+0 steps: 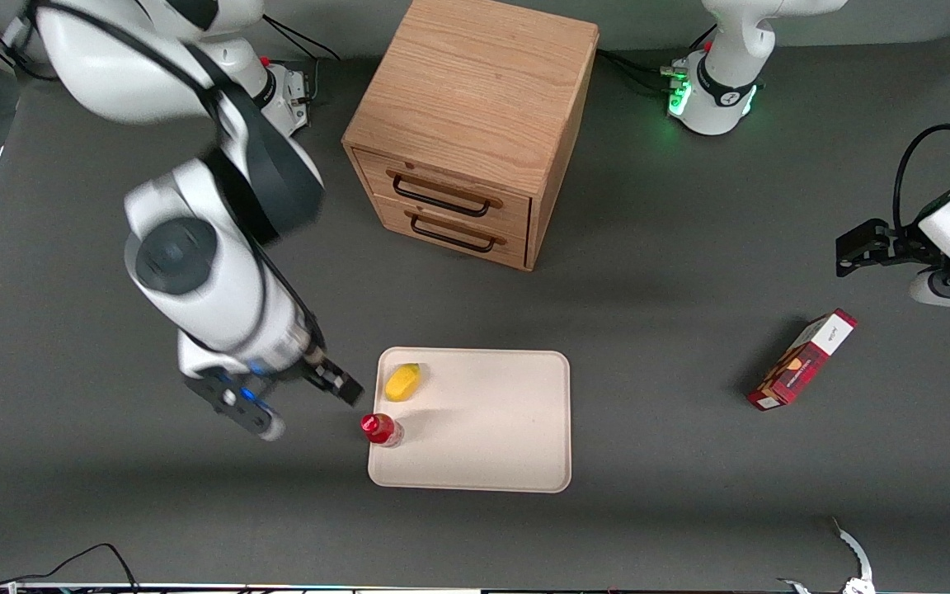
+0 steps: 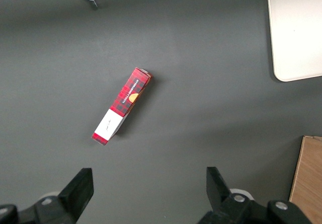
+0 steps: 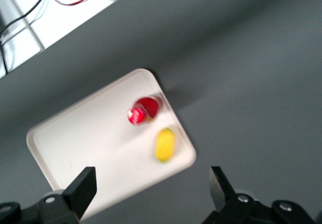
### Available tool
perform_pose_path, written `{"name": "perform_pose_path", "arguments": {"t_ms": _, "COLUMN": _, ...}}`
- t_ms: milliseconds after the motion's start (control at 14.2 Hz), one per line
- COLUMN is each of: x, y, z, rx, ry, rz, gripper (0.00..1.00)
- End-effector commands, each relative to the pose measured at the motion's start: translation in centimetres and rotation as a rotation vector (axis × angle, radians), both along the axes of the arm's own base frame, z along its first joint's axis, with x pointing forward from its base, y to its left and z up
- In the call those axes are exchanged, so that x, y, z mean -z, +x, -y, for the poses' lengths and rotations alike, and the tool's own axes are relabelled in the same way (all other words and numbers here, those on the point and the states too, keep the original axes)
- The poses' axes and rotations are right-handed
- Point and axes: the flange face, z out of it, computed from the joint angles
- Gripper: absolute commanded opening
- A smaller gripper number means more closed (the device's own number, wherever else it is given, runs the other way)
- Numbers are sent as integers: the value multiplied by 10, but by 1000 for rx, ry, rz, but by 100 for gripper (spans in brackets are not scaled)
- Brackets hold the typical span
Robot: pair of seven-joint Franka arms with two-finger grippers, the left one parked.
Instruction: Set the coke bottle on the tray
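Grey table (image 1: 673, 272) holds tray (image 1: 491, 429), coke bottle (image 1: 381, 429); pincer (image 1: 335, 381) open beside.

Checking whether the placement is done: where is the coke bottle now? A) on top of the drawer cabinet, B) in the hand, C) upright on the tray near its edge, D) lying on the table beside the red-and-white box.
C: the coke bottle stands on the tray near its edge, close to a yellow object; the open hand is off to the side, empty.

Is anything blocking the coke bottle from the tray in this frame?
Nothing visible does: the coke bottle already stands upright on the tray, at its edge toward the working arm, nearer the front camera than a yellow object. The gripper is open, apart from it.
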Motion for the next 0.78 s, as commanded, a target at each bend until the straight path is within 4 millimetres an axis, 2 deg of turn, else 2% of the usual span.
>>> {"name": "perform_pose_path", "arguments": {"t_ms": 0, "x": -71, "y": -69, "z": 33, "rx": -124, "ry": -73, "rz": -52, "gripper": 100}}
{"name": "perform_pose_path", "arguments": {"t_ms": 71, "x": -93, "y": -87, "z": 49, "rx": -144, "ry": -65, "rz": -73, "gripper": 100}}
{"name": "perform_pose_path", "arguments": {"t_ms": 212, "x": -124, "y": -117, "z": 95, "rx": -204, "ry": -91, "rz": -95, "gripper": 100}}
{"name": "perform_pose_path", "arguments": {"t_ms": 353, "x": -140, "y": -146, "z": 167, "rx": -234, "ry": -30, "rz": -122, "gripper": 100}}
{"name": "perform_pose_path", "arguments": {"t_ms": 424, "x": -140, "y": -160, "z": 206, "rx": -257, "ry": 9, "rz": -129, "gripper": 100}}
{"name": "perform_pose_path", "arguments": {"t_ms": 494, "x": -133, "y": -174, "z": 238, "rx": -267, "ry": 35, "rz": -134, "gripper": 100}}
{"name": "perform_pose_path", "arguments": {"t_ms": 635, "x": -101, "y": -196, "z": 276, "rx": -276, "ry": 51, "rz": -135, "gripper": 100}}
{"name": "perform_pose_path", "arguments": {"t_ms": 706, "x": -81, "y": -205, "z": 285, "rx": -271, "ry": 54, "rz": -121, "gripper": 100}}
